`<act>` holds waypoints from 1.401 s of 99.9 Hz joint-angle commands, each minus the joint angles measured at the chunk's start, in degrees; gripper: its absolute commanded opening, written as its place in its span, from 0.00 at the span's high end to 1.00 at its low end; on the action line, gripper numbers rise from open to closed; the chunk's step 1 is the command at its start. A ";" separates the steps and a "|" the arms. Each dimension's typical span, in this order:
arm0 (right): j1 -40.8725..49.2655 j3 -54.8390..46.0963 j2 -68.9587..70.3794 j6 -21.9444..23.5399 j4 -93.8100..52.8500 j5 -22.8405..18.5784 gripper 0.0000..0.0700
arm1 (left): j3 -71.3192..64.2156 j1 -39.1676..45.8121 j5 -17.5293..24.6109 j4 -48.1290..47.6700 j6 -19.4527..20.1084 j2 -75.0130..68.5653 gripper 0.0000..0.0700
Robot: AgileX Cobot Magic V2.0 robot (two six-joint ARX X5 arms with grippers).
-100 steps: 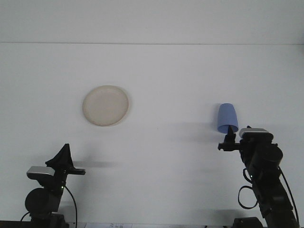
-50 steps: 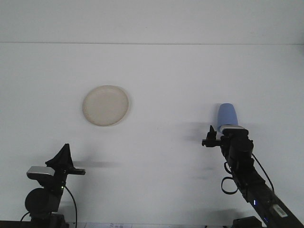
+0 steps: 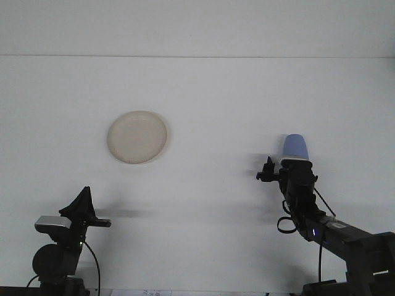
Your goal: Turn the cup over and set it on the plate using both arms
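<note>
A blue cup [image 3: 295,145] lies on its side on the white table at the right. My right gripper [image 3: 279,170] is low in front of it and hides its near end. One black finger [image 3: 266,170] juts out to the left of the cup; the other is hidden behind the wrist, and the jaws look open. I cannot tell whether it touches the cup. A round beige plate [image 3: 137,137] lies flat at the left centre with nothing on it. My left gripper [image 3: 83,198] rests near the front left corner, pointing forward, shut and holding nothing.
The white table [image 3: 210,105] runs back to a far edge where a pale wall begins. A black cable loop [image 3: 284,224] hangs under the right arm.
The right arm has stretched forward and to the left, bringing its gripper up against the front of the blue cup. Cup, plate and left arm have stayed where they were.
</note>
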 commanded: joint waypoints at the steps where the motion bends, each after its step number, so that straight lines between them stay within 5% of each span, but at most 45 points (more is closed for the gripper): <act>1: -0.72 1.77 2.10 0.59 1.73 0.26 0.42 | -1.11 -0.02 0.20 0.57 -0.09 -0.11 0.98; 9: -1.86 2.93 3.58 0.44 2.45 0.11 0.57 | -1.09 -0.02 0.20 0.57 -0.09 -0.11 0.98; 19: -2.82 3.89 3.96 -0.33 2.40 -1.07 1.00 | -1.11 -0.02 0.20 0.57 -0.09 -0.11 0.98; 55: 2.40 4.74 -7.34 -2.84 -4.63 -5.84 1.00 | -1.11 -0.02 0.20 0.57 -0.09 -0.11 0.98; 80: 12.39 24.72 -20.92 -10.84 -48.35 -5.95 1.00 | -1.11 -0.02 0.17 0.57 -0.09 -0.11 0.98; 91: 16.37 38.60 -19.67 -15.21 -69.53 -6.03 1.00 | -1.11 -0.02 0.20 0.57 -0.09 -0.11 0.98; 108: 22.12 54.12 -12.79 -15.52 -92.61 -6.58 1.00 | -1.09 -0.02 0.20 0.55 -0.09 -0.11 0.98; 140: 32.72 58.88 1.81 -15.52 -105.00 -11.02 1.00 | -1.09 -0.02 0.20 0.57 -0.09 -0.11 0.98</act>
